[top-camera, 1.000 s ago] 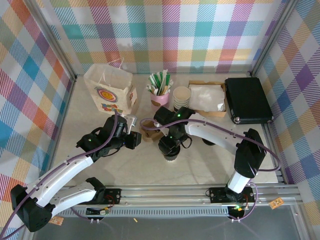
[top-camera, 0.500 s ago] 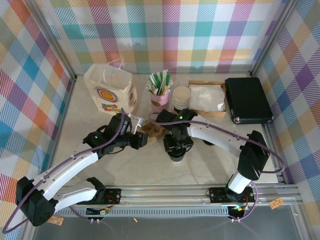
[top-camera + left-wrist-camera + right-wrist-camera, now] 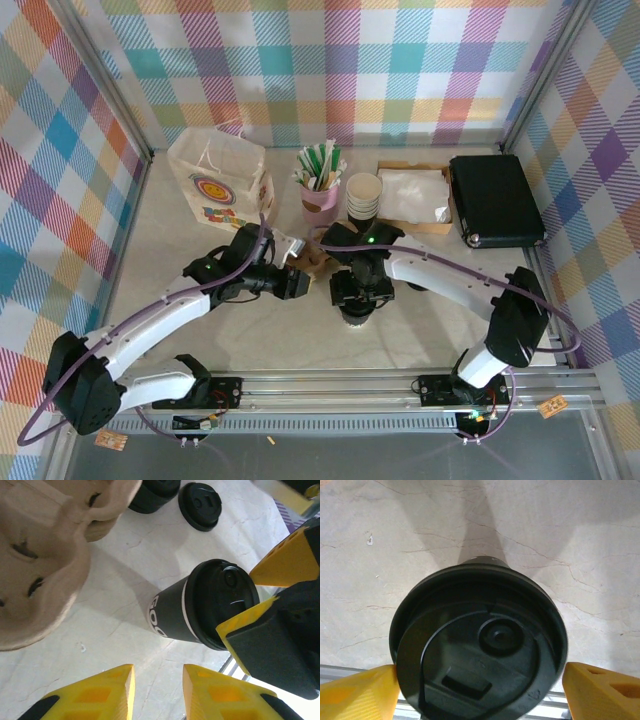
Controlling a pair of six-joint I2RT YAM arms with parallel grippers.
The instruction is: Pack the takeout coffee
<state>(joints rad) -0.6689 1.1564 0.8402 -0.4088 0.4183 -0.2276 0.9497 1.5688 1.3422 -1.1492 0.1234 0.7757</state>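
Right fingers: the right fingers [image 3: 355,690] stood either side of the black lid of the coffee cup [image 3: 480,650], close against its rim. Squeezing or merely flanking? Couldn't tell.
Left fingers: the left fingers [image 3: 100,695] were slightly parted, nothing between them, near the cup.
Cup: upright on the tabletop [image 3: 570,540], beside the cardboard carrier [image 3: 40,565], not in a well.
Risk: a hold on the lid alone could pop it off or drop the cup, and the crowding left arm could knock it over.
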